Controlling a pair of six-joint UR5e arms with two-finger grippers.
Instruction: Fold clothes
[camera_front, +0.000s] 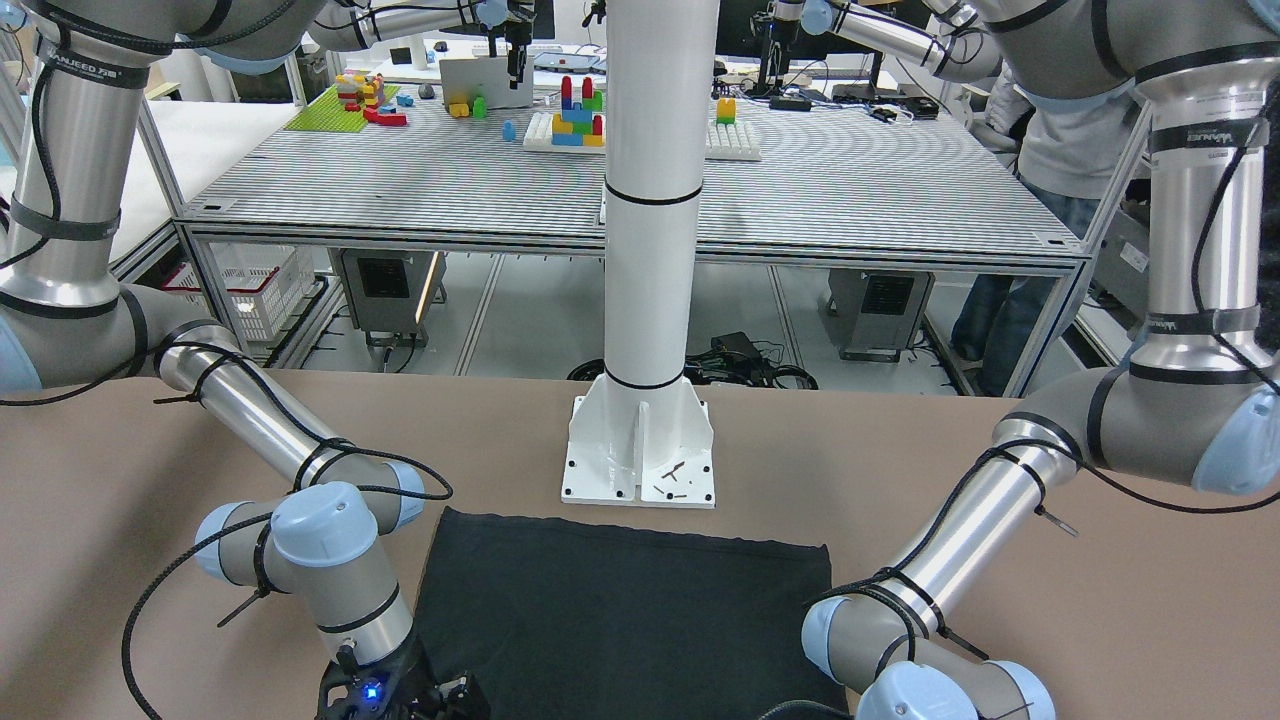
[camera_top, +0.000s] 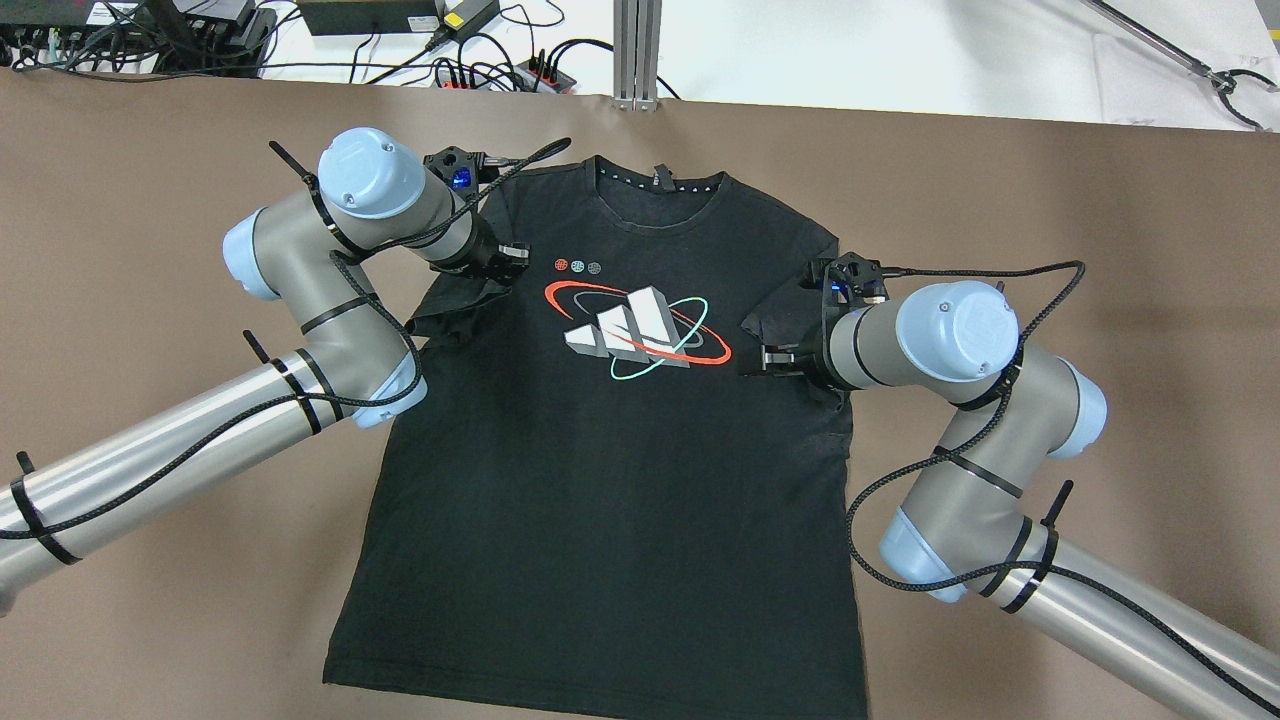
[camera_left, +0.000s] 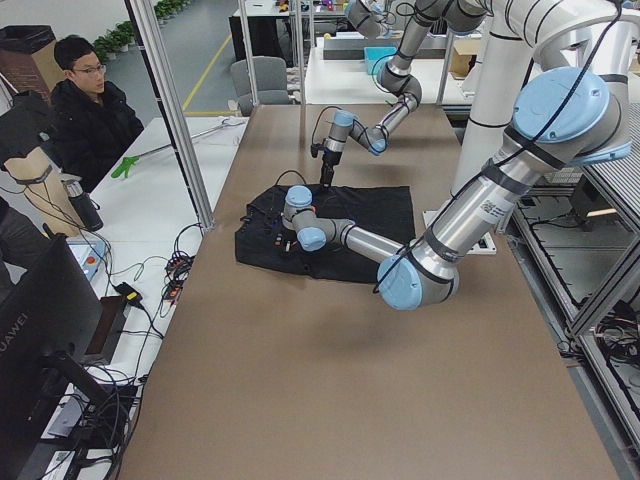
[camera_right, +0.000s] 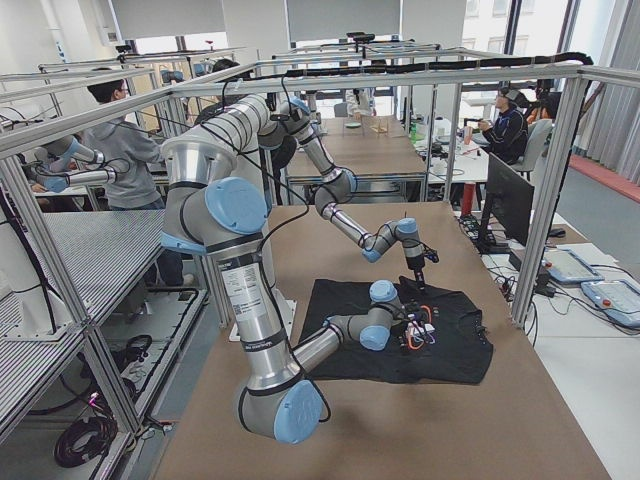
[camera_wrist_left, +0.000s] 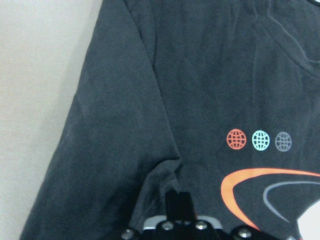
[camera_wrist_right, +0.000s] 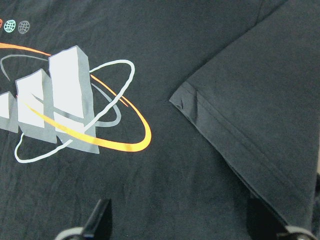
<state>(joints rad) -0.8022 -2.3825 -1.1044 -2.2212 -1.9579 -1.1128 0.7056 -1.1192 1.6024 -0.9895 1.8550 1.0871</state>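
On table (camera_top: 150, 250), clothes (camera_top: 600, 500), collar (camera_top: 655, 195) pointing away, left tool (camera_wrist_left: 177, 200) pinching sleeve (camera_top: 450, 315), right tool (camera_wrist_right: 182, 222) spread

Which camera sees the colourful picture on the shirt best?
The overhead view: the whole logo on the T-shirt shows there. Each wrist camera catches only part, the side views show it tiny, and the front-facing view misses it.

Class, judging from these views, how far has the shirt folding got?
Done: the T-shirt lies flat, print up, both sleeves turned in over the chest. In hand: the left gripper looks pinched on its sleeve fold; the right gripper is open at its sleeve. Left: the body below is unfolded.
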